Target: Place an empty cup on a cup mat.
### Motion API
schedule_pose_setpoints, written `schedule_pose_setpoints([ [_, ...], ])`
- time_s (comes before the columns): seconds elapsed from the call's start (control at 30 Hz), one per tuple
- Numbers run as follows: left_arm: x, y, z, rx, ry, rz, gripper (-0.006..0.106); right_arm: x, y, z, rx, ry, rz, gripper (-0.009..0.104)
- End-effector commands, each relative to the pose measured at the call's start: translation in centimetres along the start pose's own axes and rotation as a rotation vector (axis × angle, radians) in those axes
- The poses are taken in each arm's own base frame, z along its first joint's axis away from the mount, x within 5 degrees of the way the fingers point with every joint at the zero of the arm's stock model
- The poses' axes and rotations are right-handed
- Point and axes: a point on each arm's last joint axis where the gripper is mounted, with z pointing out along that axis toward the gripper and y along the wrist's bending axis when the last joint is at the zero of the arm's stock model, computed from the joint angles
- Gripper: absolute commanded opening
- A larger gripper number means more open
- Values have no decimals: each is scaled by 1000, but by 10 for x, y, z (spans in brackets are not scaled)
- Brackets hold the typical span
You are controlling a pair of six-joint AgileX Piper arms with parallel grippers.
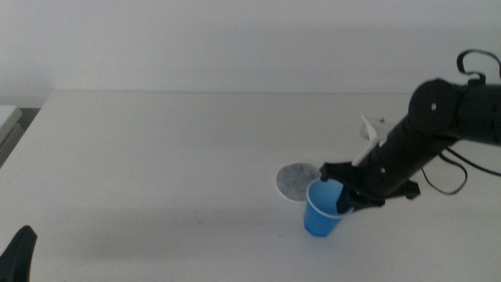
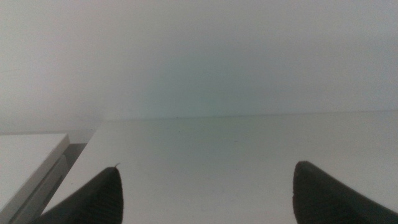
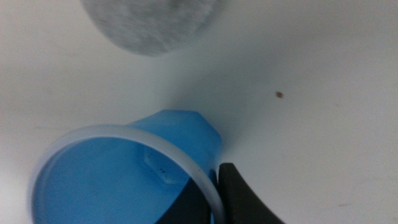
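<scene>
The right gripper (image 1: 338,196) pinches the cup (image 1: 322,208) by its rim, one of its jaws hidden inside, just beside the cup mat (image 1: 297,181) toward the bench's (image 1: 156,157) front edge. The left gripper (image 2: 205,199) waits, jaws spread.

Left gripper (image 2: 205,193) — two dark jaws set wide apart over white table (image 2: 211,143) (pale wall beyond); nothing held.

Lab-like test bench, bare white table (image 1: 156,157), blank pale wall (image 1: 235,39)
</scene>
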Motion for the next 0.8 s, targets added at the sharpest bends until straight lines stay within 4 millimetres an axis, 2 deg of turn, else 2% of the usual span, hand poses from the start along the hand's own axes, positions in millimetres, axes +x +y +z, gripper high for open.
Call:
schedule_pose_setpoints([
  [0.0,-1,0,0,2,-17,-5,94,-6,10,-12,-10,-17,-37,1],
  [0.2,-1,0,0,2,-17,-5,94,-24,40,-32,-16,-119,-92,1],
  [0.33,-1,0,0,2,-17,-5,94,-42,45,-36,13,-157,-74,1],
  [0.67,-1,0,0,2,-17,-5,94,-72,49,-2,60,-111,-70,1],
  [0.77,-1,0,0,2,-17,-5,94,-76,46,2,91,-114,-68,1],
])
